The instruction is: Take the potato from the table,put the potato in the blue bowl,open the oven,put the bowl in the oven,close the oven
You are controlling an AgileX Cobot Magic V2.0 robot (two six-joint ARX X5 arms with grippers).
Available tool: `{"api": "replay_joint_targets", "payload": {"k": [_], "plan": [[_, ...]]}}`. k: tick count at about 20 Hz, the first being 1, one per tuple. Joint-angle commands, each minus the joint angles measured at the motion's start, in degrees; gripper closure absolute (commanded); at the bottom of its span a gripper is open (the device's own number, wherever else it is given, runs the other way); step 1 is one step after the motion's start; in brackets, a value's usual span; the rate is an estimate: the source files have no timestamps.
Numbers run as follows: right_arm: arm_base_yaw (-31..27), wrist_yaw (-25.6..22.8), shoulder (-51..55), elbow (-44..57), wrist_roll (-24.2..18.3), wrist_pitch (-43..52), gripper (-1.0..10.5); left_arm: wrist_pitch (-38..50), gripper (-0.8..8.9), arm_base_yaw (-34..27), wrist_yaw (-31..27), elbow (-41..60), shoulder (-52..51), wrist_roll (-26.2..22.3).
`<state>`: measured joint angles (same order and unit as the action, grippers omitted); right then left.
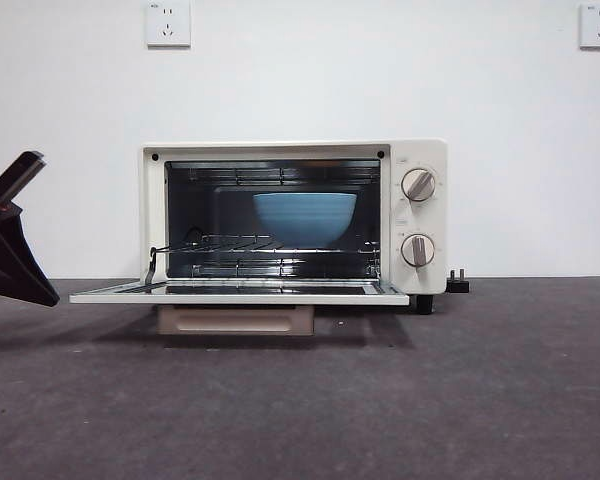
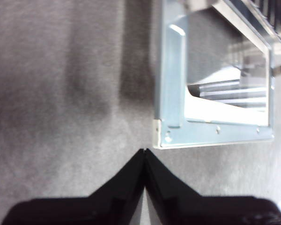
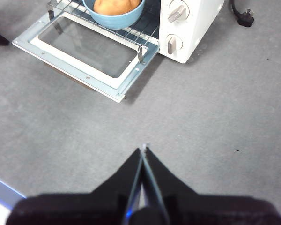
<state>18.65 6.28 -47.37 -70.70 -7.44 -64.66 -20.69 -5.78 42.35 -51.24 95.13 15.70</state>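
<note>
The cream-white oven stands open, its glass door lying flat toward me. Inside, the blue bowl sits on the wire rack. The right wrist view looks down into the blue bowl and shows the orange-tan potato lying in it. My left gripper is shut and empty, just off the near left corner of the door; in the front view the left gripper enters from the left edge. My right gripper is shut and empty, high over the table, well back from the oven.
The beige bar handle hangs under the lowered door. A black plug lies on the table right of the oven. Two wall sockets are on the white wall behind. The dark grey table stretches in front.
</note>
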Motion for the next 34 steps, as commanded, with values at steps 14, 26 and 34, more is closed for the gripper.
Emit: {"api": "replay_joint_targets", "payload": {"k": [14,26,34], "plan": [[0.0,1.3,0.1,0.6,2.9,0.4,9.5,8.3,8.2,4.7,-2.4,0.1,5.4,9.3],[0.0,1.2,0.1,0.6,3.0,0.4,9.5,11.5,8.2,4.7,7.8,-2.7,5.4,12.8],[0.0,1.2,0.1,0.6,3.5,0.4,9.5,9.4,8.2,5.1,8.6,-14.8,5.3,13.4]]}}
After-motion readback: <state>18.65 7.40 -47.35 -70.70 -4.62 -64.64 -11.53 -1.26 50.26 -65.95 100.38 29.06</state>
